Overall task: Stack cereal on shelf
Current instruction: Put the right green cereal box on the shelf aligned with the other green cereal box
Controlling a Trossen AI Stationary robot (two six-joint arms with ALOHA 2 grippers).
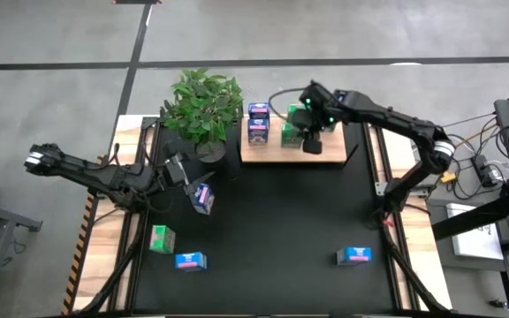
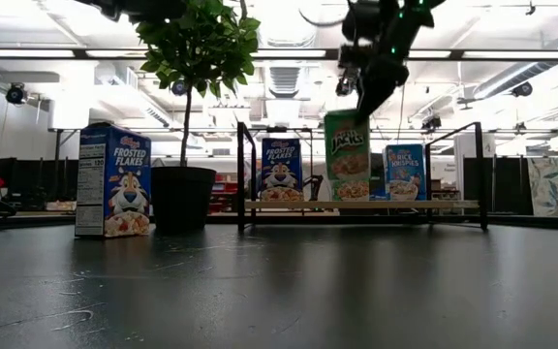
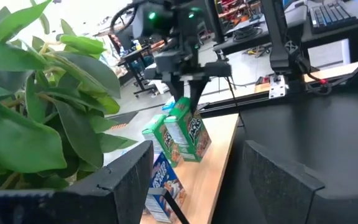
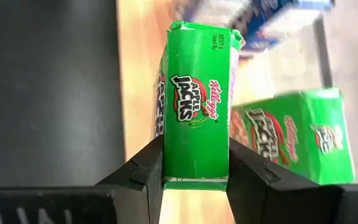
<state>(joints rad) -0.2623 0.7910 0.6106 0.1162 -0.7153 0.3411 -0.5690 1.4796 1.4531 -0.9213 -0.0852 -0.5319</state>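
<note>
The wood shelf (image 1: pixel 334 152) lies at the mat's far edge. On it stand two dark blue boxes (image 1: pixel 258 124), a green box (image 1: pixel 288 132) and a light blue box (image 2: pixel 405 173). My right gripper (image 1: pixel 311 140) is shut on a second green box (image 2: pixel 347 155) over the shelf. My left gripper (image 1: pixel 184 175) is open and empty, beside a dark blue box (image 1: pixel 203 199) that stands on its bottom on the mat. A green box (image 1: pixel 162 238) and two light blue boxes (image 1: pixel 190 261) (image 1: pixel 353 255) lie on the mat near the front. My right gripper pinches the green box's top end (image 4: pixel 194 174) between its two fingers, one on each broad face. The fingers (image 2: pixel 364 92) come from above, slanting down. The box is upright, its bottom (image 2: pixel 347 199) at shelf level; whether it rests on the board I cannot tell.
A potted plant (image 1: pixel 203 104) stands at the shelf's left end, close to my left arm, with its pot (image 2: pixel 182 199) on the mat. The black mat (image 1: pixel 281 221) has free room in the middle. Metal frame rails run along both table sides.
</note>
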